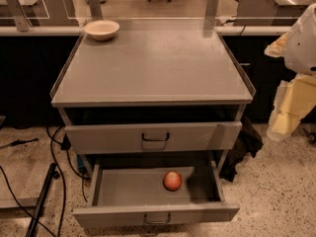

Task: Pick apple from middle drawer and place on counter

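Observation:
The apple (172, 180), small and red-orange, lies inside the open middle drawer (123, 215), right of the middle of its floor. The drawer is pulled well out at the bottom of the grey cabinet. The counter (153, 68) is the flat grey cabinet top above it. My gripper (289, 113) hangs at the right edge of the view, pale yellow under the white arm. It is beside the cabinet's right side, well above the height of the counter's top, well above and to the right of the apple. It holds nothing that I can see.
A cream bowl (101, 29) stands on the counter's far left corner. The taller-fronted drawer (153, 137) above the middle one is slightly out. A bench with clear panels (39, 31) runs behind. Cables (54, 152) lie on the floor at left, a dark bag (244, 142) at right.

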Robot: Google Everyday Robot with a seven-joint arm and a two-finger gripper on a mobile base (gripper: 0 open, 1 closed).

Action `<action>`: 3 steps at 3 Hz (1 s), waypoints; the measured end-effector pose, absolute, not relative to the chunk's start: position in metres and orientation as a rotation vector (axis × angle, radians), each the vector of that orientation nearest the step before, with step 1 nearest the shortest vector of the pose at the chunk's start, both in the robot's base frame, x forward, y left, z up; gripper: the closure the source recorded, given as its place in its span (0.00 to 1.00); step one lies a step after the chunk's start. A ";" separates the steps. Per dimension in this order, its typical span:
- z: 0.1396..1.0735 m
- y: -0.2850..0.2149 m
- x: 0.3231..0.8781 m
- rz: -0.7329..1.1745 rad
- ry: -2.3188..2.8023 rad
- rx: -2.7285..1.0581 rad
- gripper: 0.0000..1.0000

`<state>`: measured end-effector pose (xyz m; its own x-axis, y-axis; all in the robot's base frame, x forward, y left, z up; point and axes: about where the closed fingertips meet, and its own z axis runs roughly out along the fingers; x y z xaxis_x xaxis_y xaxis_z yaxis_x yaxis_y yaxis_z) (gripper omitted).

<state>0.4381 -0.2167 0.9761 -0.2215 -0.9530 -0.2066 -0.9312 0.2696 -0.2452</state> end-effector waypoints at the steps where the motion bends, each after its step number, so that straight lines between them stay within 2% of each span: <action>1: 0.976 -0.217 0.438 -0.098 2.232 -1.725 0.00; 2: 0.955 -0.214 0.444 -0.075 2.230 -1.688 0.16; 3: 0.881 -0.206 0.444 0.044 2.248 -1.626 0.39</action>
<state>0.4438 -0.2061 0.8811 -0.2696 -0.9123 -0.3083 -0.9237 0.3354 -0.1849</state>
